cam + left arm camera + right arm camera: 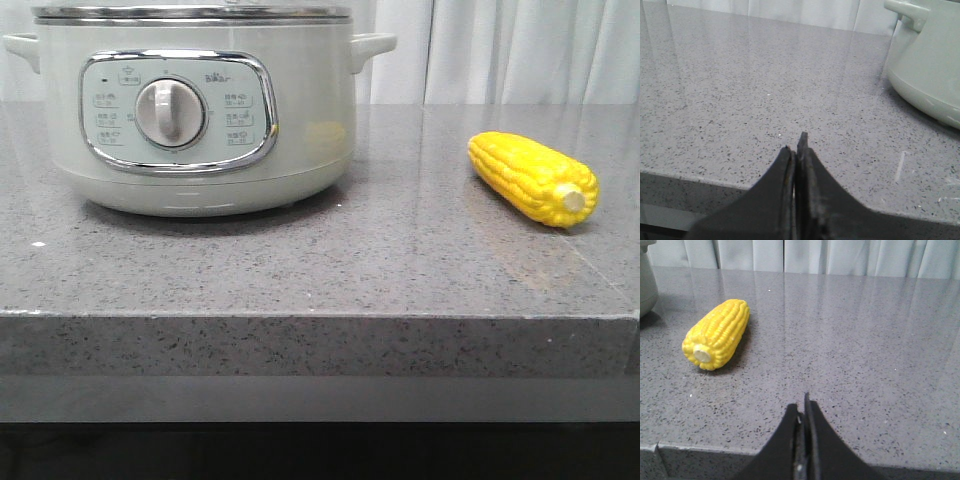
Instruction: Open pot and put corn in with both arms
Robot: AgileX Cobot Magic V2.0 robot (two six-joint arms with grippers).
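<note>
Plainly nothing is begun: the pot [190, 110] fills the front view's upper left, lid on, and the corn [533, 178] lies at right on the surface [330, 270]. The left claw [796, 150] and right claw [802, 412] hang pinched together, empty, presumably awaiting approach.

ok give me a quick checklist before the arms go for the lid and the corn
1. Lid on the pot: metal rim sits on top, closed, must come off first. Ok.
2. Lid knob or handle: cut off above the front view. Cannot tell.
3. Corn reachable: lies alone on the counter, right of the pot, stub end toward the robot. Ok.
4. Left gripper: fingers pressed together, empty, not ready to grasp. Not ok.
5. Right gripper: also shut and empty, short of the corn. Not ok.
6. Path to the corn: nothing between it and the right gripper. Ok.
</note>
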